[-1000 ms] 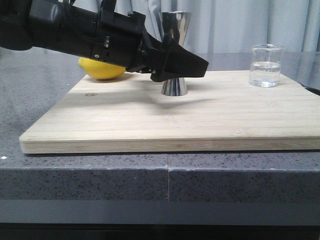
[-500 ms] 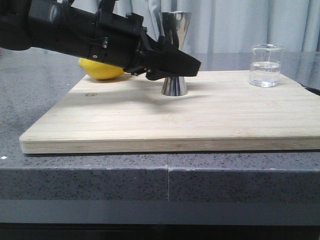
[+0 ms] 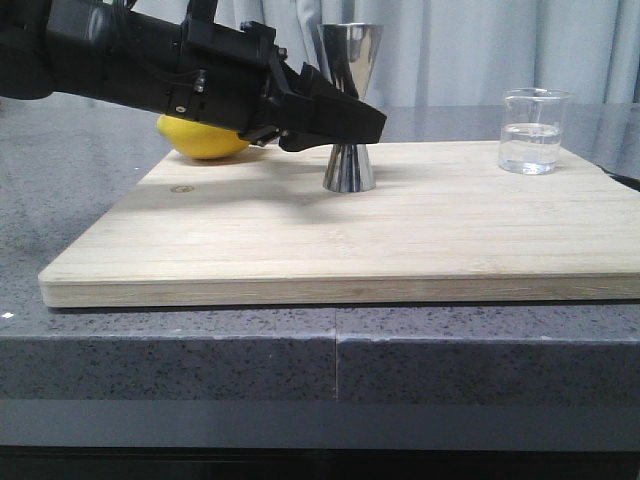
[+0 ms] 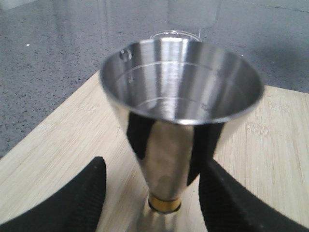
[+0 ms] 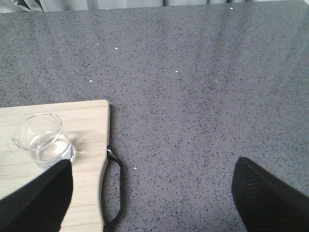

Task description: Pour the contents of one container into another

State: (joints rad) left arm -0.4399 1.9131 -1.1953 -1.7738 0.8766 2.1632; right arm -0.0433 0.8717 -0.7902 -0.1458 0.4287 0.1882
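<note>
- Left gripper (image 3: pixel 345 120) has pulled back toward the robot's left over the last second; its tip, which reached well past the jigger (image 3: pixel 349 105) before, now reaches only a little past the waist in the front view.
- Jigger has not moved: upright on the board (image 3: pixel 300 240), near the far edge, roughly mid-board. Lemon (image 3: pixel 203 138) behind the arm, also unmoved.
- Left wrist view: jaws parted, one pad (image 4: pixel 72 193) on each side of the jigger at about the gold band (image 4: pixel 164 204), gaps visible on both sides. Not gripping yet.
- Reading: the arm is lining its fingers up on the waist, likely to steady or lift the jigger as receiver. No pour started.
- Jigger long axis vertical, wide mouth up, bowl looks empty and dry.
- Beaker (image 3: pixel 535 131) stands upright at the board's far right corner, well apart from the jigger, partly filled with clear liquid. In the right wrist view its lip (image 5: pixel 17 137) points away from the board's handle (image 5: pixel 116 186).
- Right gripper (image 5: pixel 149 193): wide open, holding nothing, hovering beyond the board's right end, beaker near one finger.
</note>
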